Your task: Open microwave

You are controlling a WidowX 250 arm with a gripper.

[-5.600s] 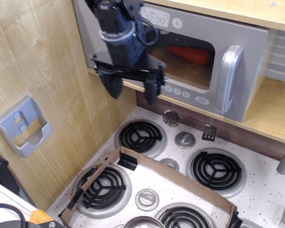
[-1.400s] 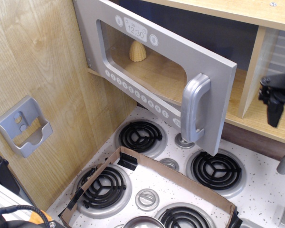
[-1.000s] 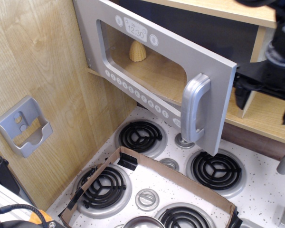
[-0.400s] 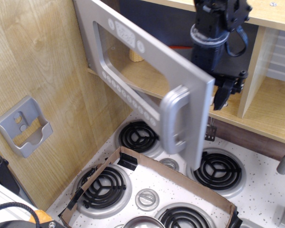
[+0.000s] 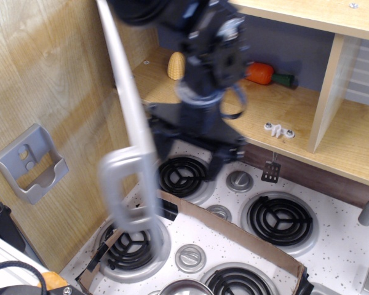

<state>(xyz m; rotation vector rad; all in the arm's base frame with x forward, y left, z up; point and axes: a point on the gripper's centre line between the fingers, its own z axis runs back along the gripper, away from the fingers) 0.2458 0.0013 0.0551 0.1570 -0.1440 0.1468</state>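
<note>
The microwave's grey door stands swung wide open to the left, seen almost edge-on and blurred. Its silver loop handle hangs low over the front left burner. The open cavity shows a yellow corn, an orange carrot and a small white piece on its wooden floor. My gripper is black and blurred, in front of the cavity just right of the door. Its fingers point down, spread apart, with nothing between them. It does not touch the handle.
A toy stove top with several black coil burners lies below. A cardboard frame rests on it. A grey pocket bracket is fixed to the left wooden wall. A small spatula hangs under the shelf.
The door has swung much further open to the left, now nearly edge-on. My arm has moved left from behind the door's free edge to the front of the cavity.
</note>
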